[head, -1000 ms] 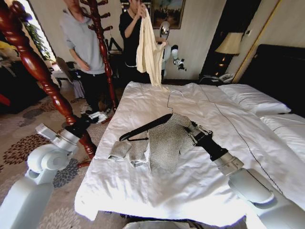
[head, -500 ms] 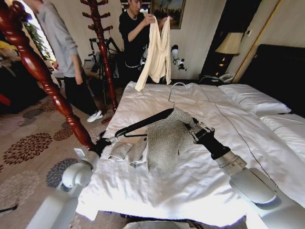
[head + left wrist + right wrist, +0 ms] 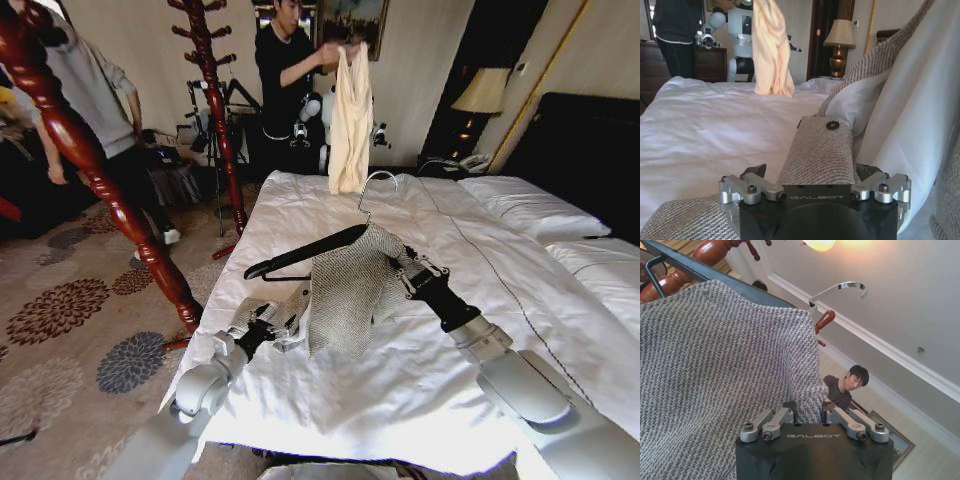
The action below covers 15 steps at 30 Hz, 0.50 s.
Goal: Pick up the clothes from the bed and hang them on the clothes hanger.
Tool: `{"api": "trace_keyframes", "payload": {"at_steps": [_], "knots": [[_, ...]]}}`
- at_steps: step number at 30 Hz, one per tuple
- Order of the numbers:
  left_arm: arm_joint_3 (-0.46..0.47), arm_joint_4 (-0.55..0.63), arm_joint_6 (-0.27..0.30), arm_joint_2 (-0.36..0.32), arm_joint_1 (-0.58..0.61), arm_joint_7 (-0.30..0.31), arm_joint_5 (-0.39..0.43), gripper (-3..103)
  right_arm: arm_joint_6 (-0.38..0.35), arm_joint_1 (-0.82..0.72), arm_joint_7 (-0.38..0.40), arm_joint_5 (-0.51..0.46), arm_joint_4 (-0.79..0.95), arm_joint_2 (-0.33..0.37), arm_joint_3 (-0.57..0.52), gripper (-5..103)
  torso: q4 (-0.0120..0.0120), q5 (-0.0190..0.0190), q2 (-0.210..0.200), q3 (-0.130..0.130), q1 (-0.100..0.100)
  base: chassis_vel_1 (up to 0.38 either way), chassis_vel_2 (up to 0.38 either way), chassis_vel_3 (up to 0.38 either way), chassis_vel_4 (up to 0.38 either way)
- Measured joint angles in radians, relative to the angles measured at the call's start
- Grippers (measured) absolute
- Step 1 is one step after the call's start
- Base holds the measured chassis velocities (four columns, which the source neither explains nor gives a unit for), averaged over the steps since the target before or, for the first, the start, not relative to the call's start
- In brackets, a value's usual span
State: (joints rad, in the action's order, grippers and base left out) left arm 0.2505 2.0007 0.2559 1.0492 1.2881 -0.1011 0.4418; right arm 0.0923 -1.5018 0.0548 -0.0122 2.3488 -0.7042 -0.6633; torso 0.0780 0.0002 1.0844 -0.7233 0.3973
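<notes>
The clothes [image 3: 345, 290], a grey-beige knit jacket, hang over one end of the black clothes hanger [image 3: 300, 253], which is held tilted above the bed [image 3: 300, 205]. Its wire hook [image 3: 375, 183] points up. My right gripper [image 3: 405, 270] is shut on the jacket-covered end of the hanger; the right wrist view shows the knit [image 3: 715, 365] pinched by that gripper [image 3: 809, 412]. One sleeve [image 3: 292, 318] trails on the duvet. My left gripper [image 3: 272, 325] sits at that sleeve, open, with the buttoned cuff [image 3: 817, 150] lying between the fingers of the gripper [image 3: 812, 172].
A red-brown wooden coat stand [image 3: 215, 100] rises left of the bed, and a thicker turned post [image 3: 70, 140] stands nearer me. At the far end a person holds up a cream top [image 3: 350, 110]. White pillows [image 3: 530, 205] lie at the right.
My left arm has swung in from the floor side onto the bed and reached the sleeve. The right gripper has lifted the hanger and jacket slightly.
</notes>
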Motion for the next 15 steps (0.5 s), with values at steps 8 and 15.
{"api": "trace_keyframes", "payload": {"at_steps": [8, 15], "knots": [[-0.013, -0.017, 0.000, 0.011, -0.013, 0.005, -0.035, 95, 0.003, -0.004, -0.002, 0.001, 0.004, -0.004, 0.000, 23, 0.0001, 0.0000, 0.000, 0.000, 0.000, 0.000, 0.000, 0.000, 0.000], [-0.004, -0.022, 0.003, 0.013, -0.020, 0.010, -0.031, 68, 0.006, -0.009, -0.003, 0.002, 0.010, -0.008, -0.002, 23, 0.0000, 0.0000, 0.000, 0.000, 0.000, 0.000, 0.000, 0.000, 0.000]]}}
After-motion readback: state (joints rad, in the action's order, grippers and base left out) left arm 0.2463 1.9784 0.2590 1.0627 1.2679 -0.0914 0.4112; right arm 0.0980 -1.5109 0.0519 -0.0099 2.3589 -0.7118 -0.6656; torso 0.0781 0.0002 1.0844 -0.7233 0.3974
